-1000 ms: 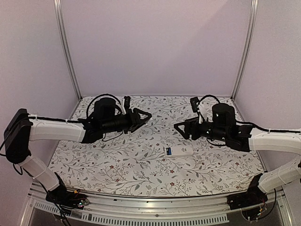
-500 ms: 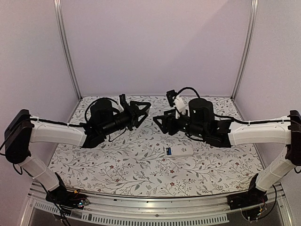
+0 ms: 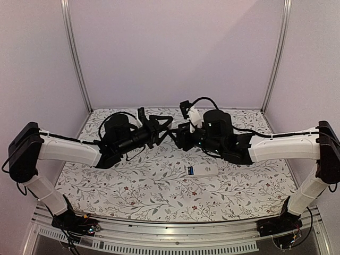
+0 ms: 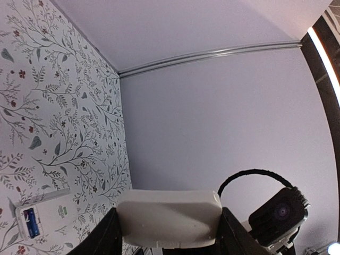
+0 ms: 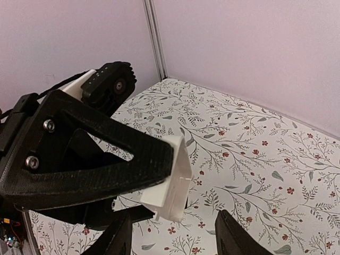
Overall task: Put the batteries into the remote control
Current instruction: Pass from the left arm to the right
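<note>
- Handover seemed the reason for the pose: the left gripper [image 4: 169, 236] was clamped on the flat white cover piece [image 4: 169, 215], raised above the bench's [image 3: 106, 186] middle, toward the far edge.
- The right gripper [image 5: 175, 241] stood wide, one finger on either side of that piece, not touching it.
- The remote control [image 3: 201, 170] lay flat, right of centre, with both arms clear of it.
- The top view barely showed the cover; the right wrist view revealed its hollow side and tab.
- No loose batteries showed; the remote's blue patch [image 3: 189, 170] could be either its display or a battery.

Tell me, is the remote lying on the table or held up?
The remote lies flat on the table; nothing grips it.
</note>
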You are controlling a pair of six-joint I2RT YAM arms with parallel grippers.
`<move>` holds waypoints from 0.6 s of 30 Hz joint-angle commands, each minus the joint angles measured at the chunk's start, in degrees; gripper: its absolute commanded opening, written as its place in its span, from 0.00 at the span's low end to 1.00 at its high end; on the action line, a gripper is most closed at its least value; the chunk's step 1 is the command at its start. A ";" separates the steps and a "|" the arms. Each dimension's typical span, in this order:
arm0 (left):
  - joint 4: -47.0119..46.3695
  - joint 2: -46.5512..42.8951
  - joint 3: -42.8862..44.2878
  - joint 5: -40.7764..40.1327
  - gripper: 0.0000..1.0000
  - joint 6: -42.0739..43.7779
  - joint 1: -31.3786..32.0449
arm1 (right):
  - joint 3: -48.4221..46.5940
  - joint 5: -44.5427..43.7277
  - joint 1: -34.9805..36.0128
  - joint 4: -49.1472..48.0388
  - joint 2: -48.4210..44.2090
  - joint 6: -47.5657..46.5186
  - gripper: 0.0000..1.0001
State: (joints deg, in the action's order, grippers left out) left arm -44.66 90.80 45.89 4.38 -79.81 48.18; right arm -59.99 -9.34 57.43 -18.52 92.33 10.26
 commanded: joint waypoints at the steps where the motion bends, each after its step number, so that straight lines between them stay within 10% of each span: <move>1: -2.48 1.44 -0.39 1.14 0.48 -0.23 0.81 | -2.05 -2.58 0.40 -0.29 1.67 -0.35 0.50; 18: -5.83 3.68 0.39 2.55 0.45 -1.43 1.39 | -3.30 -4.60 0.41 0.86 2.91 -0.62 0.17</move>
State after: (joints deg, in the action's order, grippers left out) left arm -48.60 93.89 45.89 5.78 -81.52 48.60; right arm -61.89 -12.95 57.74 -18.39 93.89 9.58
